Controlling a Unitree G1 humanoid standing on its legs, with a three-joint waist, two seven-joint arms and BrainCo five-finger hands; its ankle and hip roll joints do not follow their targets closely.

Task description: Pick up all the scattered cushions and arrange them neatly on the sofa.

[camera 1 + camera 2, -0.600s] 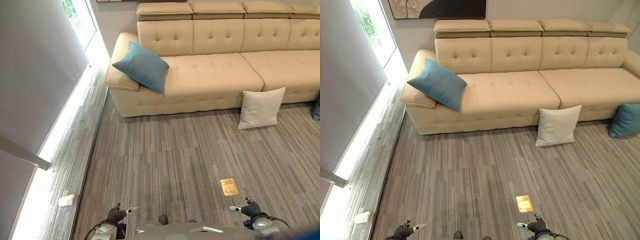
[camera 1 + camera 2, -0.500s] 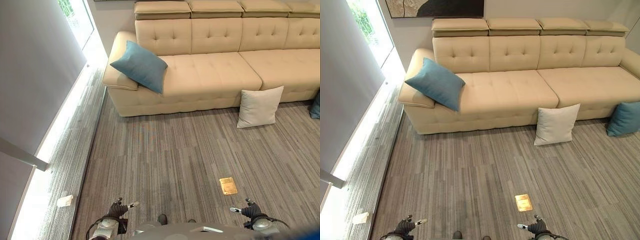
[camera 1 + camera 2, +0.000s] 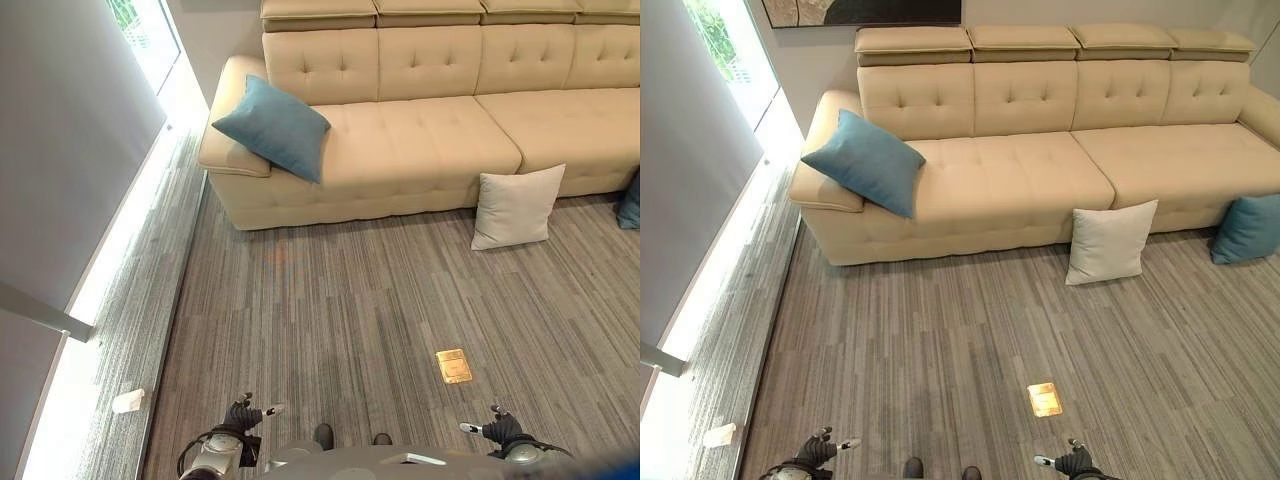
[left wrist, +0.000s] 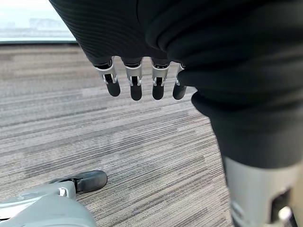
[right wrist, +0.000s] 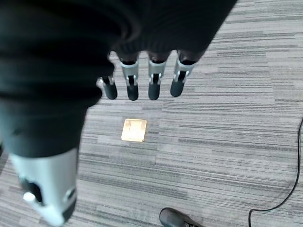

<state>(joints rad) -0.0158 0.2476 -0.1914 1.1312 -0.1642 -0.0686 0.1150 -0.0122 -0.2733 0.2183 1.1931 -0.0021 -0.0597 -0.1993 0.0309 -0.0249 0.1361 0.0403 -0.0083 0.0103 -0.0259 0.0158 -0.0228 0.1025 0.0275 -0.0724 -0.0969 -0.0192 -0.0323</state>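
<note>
The sofa (image 3: 1040,150) has been approached a bit; the white cushion (image 3: 1110,243) at 1 o'clock sits untouched, both hands (image 4: 137,80) (image 5: 147,78) hung relaxed, spread, empty.

Grey striped carpet (image 3: 940,340), bright window (image 3: 725,45) at left, possibly a brass floor plate (image 3: 1044,398).

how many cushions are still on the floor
2: a white cushion leaning against the sofa front, and a blue cushion further right. Another blue cushion is already on the sofa. More may lie out of frame.
</note>
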